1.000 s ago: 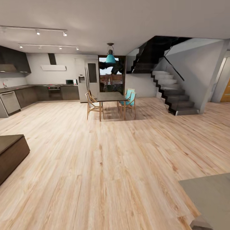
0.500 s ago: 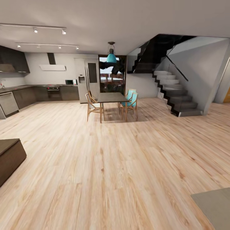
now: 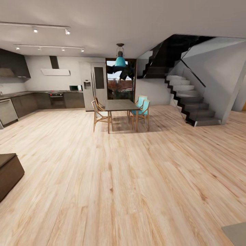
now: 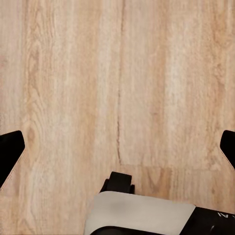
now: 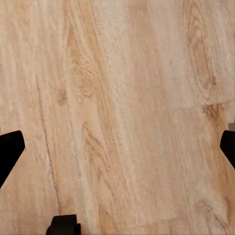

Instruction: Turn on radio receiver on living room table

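Observation:
The red radio receiver and the low coffee table are out of view. The head view faces the kitchen-dining area, not the living room. In the left wrist view my left gripper [image 4: 117,152] hangs over bare wood floor, its dark fingertips [image 4: 10,152] far apart and nothing between them. My right gripper [image 5: 117,149] is the same over the floor, fingertips [image 5: 10,152] spread wide and empty.
A tall dining table [image 3: 121,105] with several chairs stands mid-room under a teal lamp [image 3: 120,61]. Kitchen counters [image 3: 41,99] line the far left, and stairs [image 3: 193,102] rise at the right. A dark block [image 3: 8,174] sits lower left and a grey slab corner [image 3: 236,234] lower right. Wide wood floor [image 3: 123,177] lies between.
The whole head view has shifted, so the camera has moved. The grey slab has slid almost out at the lower right and the dark block has slid towards the lower left.

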You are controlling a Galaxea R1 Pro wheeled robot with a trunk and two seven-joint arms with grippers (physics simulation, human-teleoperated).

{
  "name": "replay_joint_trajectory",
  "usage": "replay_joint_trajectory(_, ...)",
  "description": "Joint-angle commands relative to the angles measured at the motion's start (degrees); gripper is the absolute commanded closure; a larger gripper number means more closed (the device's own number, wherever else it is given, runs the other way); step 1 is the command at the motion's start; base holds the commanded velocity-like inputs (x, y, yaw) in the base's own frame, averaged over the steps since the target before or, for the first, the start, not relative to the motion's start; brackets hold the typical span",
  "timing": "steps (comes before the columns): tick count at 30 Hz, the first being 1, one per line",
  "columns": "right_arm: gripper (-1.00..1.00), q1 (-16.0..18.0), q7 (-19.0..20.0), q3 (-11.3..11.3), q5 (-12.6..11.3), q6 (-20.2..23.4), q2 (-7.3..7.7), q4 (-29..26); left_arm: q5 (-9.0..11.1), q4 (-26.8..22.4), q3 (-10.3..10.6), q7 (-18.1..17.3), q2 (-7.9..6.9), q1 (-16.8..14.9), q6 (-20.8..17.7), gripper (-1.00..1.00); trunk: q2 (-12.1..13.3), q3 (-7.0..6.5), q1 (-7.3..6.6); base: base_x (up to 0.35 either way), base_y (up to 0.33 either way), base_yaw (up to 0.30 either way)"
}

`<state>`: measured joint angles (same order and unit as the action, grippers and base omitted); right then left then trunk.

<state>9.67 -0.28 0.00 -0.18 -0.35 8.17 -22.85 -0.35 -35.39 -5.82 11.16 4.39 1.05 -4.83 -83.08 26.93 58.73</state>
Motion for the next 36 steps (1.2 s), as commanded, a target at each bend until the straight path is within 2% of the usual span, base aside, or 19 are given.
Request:
replay_joint_trajectory(1, -1.0, 0.0, 0.0, 0.0, 0.0, 0.0, 0.0, 0.0, 0.0, 0.0, 0.0, 0.0, 0.0, 0.0, 0.0, -1.0, 0.0, 0.0, 0.0, 0.329, 0.126, 0.0)
replay_joint_trajectory(36, -1.0, 0.0, 0.0, 0.0, 0.0, 0.0, 0.0, 0.0, 0.0, 0.0, 0.0, 0.0, -0.09, 0.0, 0.0, -1.0, 0.0, 0.0, 0.0, 0.329, 0.123, -0.011)
